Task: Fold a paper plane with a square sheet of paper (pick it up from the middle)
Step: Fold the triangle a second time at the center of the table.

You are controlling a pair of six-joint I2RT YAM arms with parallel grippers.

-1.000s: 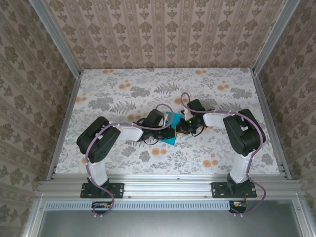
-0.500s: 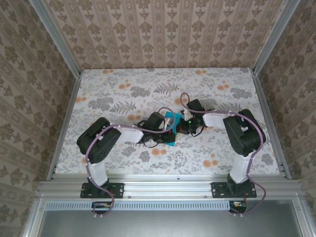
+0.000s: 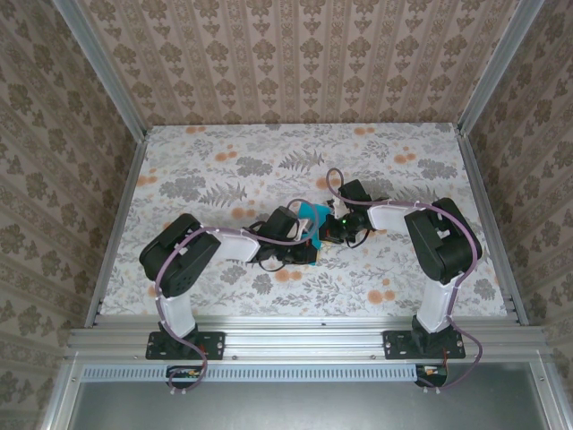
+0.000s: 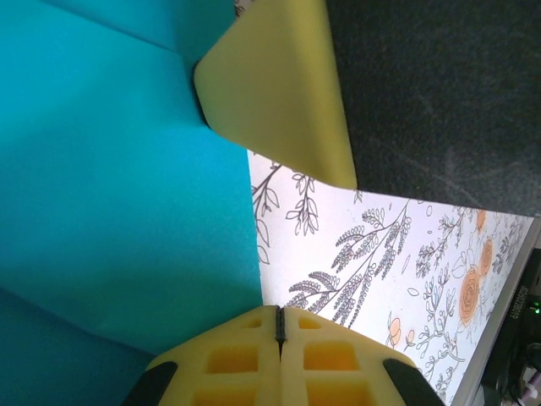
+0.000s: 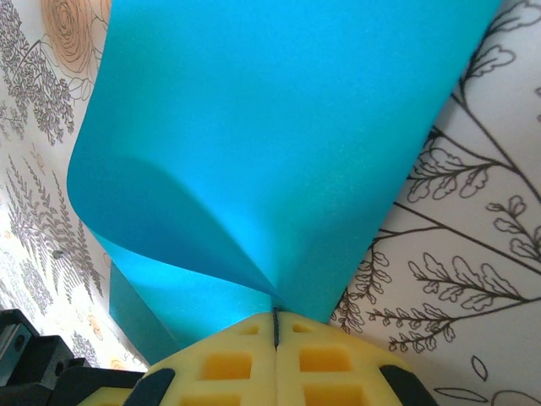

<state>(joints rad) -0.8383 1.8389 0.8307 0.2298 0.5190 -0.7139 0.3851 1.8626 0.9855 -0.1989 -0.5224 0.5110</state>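
Bent the left arm [image 3: 179, 255] and right arm [image 3: 443, 237] inward from the near rail [image 3: 304, 339], wrists low and almost meeting at mid-bench [image 3: 179, 170]. Clenched the right claw [image 5: 275, 321] on the square sheet of paper [image 5: 279, 127], pinching a curled fold into the seam between yellow foam pads [image 5: 228, 364]. Pressed the left claw [image 4: 278, 317] fully closed too, with the sheet's edge running up to its tips; could not tell whether pinched there. From overhead, glimpsed a teal sliver between the black wrists, mostly covered. Looked thin, matte and smooth against the floral print.
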